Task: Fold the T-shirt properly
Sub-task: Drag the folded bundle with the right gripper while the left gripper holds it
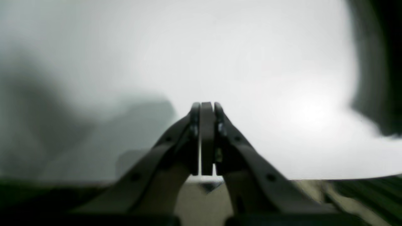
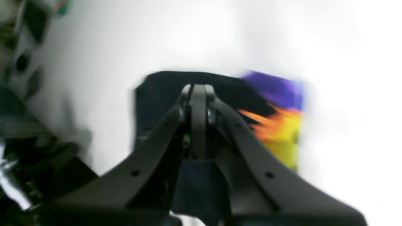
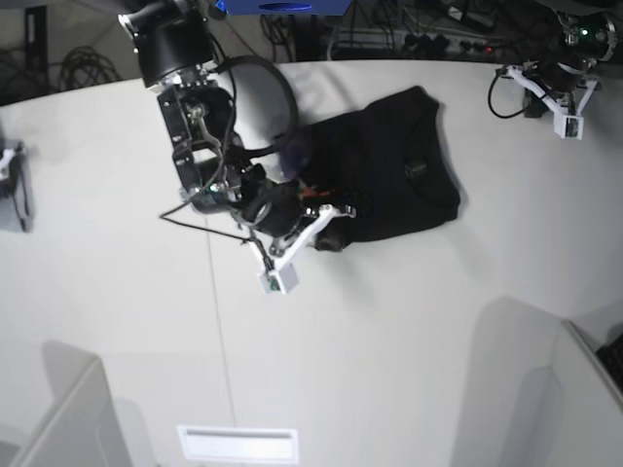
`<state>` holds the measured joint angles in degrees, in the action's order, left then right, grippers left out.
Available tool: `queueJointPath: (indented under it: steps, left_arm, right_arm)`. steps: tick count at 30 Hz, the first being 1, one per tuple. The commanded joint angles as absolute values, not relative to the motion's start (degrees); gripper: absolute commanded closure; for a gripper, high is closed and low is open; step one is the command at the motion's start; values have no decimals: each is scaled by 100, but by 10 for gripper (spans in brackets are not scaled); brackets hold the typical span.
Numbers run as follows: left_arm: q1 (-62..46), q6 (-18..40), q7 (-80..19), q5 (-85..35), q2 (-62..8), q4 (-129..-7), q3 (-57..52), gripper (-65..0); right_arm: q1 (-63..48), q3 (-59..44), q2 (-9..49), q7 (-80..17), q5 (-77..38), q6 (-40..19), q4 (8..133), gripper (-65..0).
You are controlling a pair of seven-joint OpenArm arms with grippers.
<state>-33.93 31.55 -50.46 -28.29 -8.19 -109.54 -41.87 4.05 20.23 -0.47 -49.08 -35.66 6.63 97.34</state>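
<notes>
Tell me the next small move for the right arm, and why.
Probably lift the right gripper a little and draw it across the T-shirt. Its jaws look shut in the air well above the shirt, and I can't confirm cloth is pinched. The shirt lies flat, partly folded, on the table; the left gripper sits shut, well away.

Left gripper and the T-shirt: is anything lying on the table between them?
No. In the base view only bare white table separates the left gripper, at the far edge, from the black T-shirt. Nothing lies there.
</notes>
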Motion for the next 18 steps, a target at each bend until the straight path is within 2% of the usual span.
queueJointPath:
  steps: [1, 4, 6, 8, 12, 18]
  left_arm:
    - [-3442, 3178, -4910, -3160, -892, -11213, -4207, 0]
    - [-3363, 3037, -4919, -4004, -875, -11292, -4057, 0]
    - [-3099, 2589, -4919, -4277, -866, -11292, -3670, 0]
    - [-2835, 2088, -4919, -4295, -866, -11284, -3116, 0]
    - [-2413, 1613, -4910, -4303, -831, -11213, -2237, 0]
    - [-2062, 910, -4910, -4295, -831, -10396, -1675, 0]
  right_arm:
    - [523, 2062, -119, -4813, -3714, 567, 9815, 0]
    - [505, 2079, -40, -4813, -3714, 567, 9815, 0]
    - [514, 2079, -40, -4822, -3714, 567, 9798, 0]
    - [549, 2079, -31, -4822, -3714, 567, 9701, 0]
    - [840, 2079, -66, -4778, -3714, 567, 9103, 0]
    - [1086, 2035, -22, -4295, -3714, 567, 8004, 0]
